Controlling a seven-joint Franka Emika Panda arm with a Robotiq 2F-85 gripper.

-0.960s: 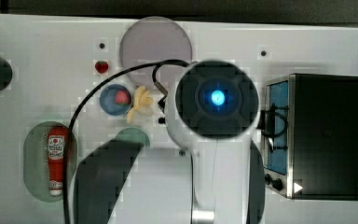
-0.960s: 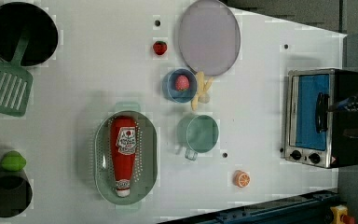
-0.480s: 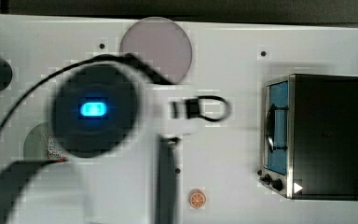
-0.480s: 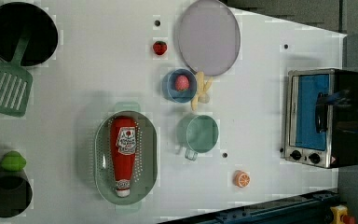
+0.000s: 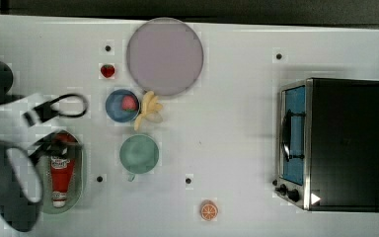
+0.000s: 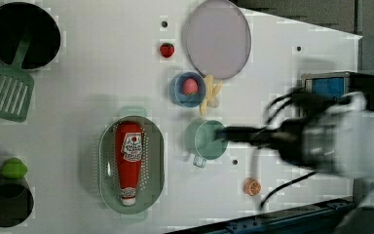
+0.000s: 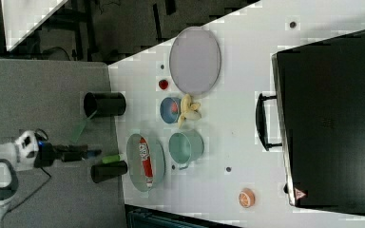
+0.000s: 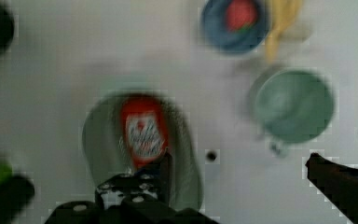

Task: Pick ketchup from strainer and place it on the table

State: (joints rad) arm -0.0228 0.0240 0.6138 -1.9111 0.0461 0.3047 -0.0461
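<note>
The ketchup [image 5: 60,172] is a red squeeze bottle with a white cap, lying lengthwise in the pale green strainer [image 5: 78,187] on the white table [image 5: 237,123]. Both also appear in the left view, ketchup [image 6: 129,161] inside strainer [image 6: 153,161]. In the top view my blurred arm hangs over the strainer's end, gripper [image 5: 59,144] above the bottle's base. The wrist view has the ketchup [image 8: 142,133] just beyond my gripper [image 8: 242,172]. Its fingers [image 8: 164,164] stand wide apart and open, with nothing between them. In the left view my smeared gripper [image 6: 229,134] lies over the teal cup.
A teal cup [image 5: 139,154], a blue bowl [image 5: 122,104] with a red fruit, bananas [image 5: 149,109], a strawberry [image 5: 107,70] and a lilac plate [image 5: 164,55] lie to the top view's right of the strainer. A toaster oven [image 5: 333,143] and an orange slice [image 5: 208,211] sit farther right.
In the top view my arm has swept from the middle toward the left, uncovering the cups, and now hangs over the strainer. The ketchup has not moved.
</note>
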